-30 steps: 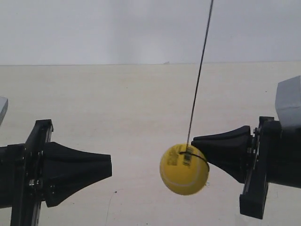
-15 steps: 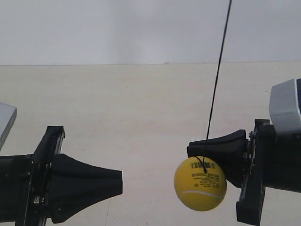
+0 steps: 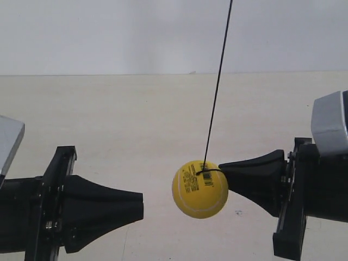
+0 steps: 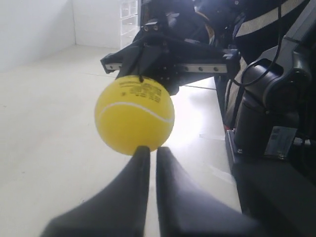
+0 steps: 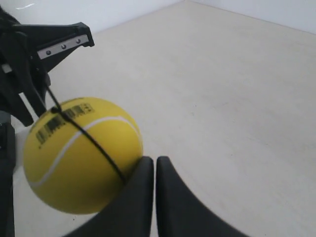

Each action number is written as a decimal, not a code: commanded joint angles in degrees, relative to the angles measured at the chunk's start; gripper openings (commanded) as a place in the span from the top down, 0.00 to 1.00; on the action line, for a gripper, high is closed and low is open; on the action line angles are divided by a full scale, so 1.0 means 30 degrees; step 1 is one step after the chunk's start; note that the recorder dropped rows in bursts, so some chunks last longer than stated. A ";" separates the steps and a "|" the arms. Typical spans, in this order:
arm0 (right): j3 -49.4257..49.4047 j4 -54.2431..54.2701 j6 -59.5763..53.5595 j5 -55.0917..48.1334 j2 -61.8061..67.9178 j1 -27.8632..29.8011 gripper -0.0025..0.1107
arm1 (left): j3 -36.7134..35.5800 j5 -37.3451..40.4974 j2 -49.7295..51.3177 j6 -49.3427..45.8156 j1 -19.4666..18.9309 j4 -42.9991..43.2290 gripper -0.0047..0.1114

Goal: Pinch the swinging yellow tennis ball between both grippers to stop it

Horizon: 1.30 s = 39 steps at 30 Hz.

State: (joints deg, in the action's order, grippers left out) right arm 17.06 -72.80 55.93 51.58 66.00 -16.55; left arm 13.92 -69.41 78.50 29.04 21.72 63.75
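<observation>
Between the two cone tips, the yellow tennis ball (image 3: 200, 188) hangs on its black string (image 3: 217, 87), seemingly touching the right gripper (image 5: 155, 159) but apart from the left gripper (image 4: 153, 149). Both pairs of jaws are closed and empty. I'd say the pinch is only half made.

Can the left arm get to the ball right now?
Likely yes: only an open gap lies between the left gripper and the ball, which hangs against the right gripper on the far side.

We see open room between the gripper at the exterior view's left (image 3: 140, 205) and the yellow tennis ball (image 3: 200, 189). The gripper at the exterior view's right (image 3: 222, 170) touches its right side, and the string (image 3: 217, 87) bars upper centre.
</observation>
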 commanded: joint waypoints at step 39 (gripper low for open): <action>-0.1047 -0.1774 0.3541 -0.3935 -0.6295 -0.0003 0.98 | 0.2380 -0.0184 0.3627 -0.1504 0.2279 -0.1479 0.92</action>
State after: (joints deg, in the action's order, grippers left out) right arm 15.59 -76.52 65.70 36.16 49.64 -16.55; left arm 20.74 -69.41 89.22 24.92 28.07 59.46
